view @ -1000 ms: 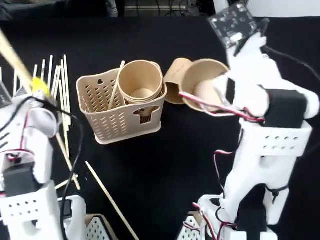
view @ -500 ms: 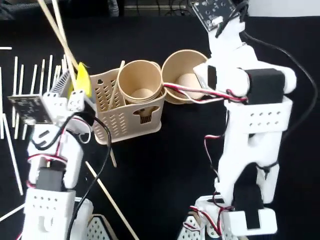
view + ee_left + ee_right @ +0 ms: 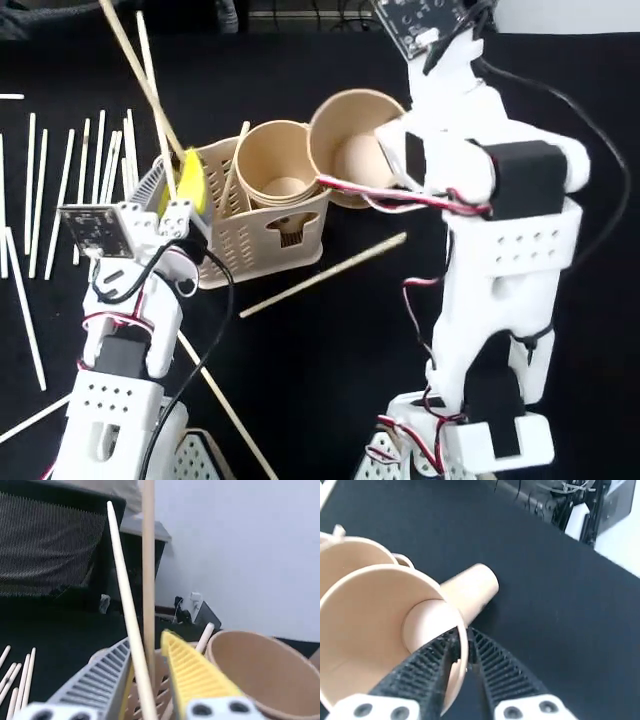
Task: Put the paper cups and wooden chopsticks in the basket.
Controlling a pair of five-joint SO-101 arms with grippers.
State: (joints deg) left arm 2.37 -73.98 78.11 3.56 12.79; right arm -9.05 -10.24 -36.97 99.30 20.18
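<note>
The beige slotted basket holds stacked paper cups and one upright chopstick. My left gripper hovers at the basket's left rim, shut on two wooden chopsticks that point up and away. My right gripper is shut on the rim of a tilted paper cup, held just right of the basket and touching the stacked cups. Another paper cup lies on its side on the black table behind the held one.
Several loose chopsticks lie in a row at the far left. One chopstick lies slanted in front of the basket, another runs toward the front edge between the arm bases.
My left arm swung from the far left to the basket's rim with its chopsticks. My right arm carried the cup leftward against the basket. A chopstick now lies in front of the basket.
</note>
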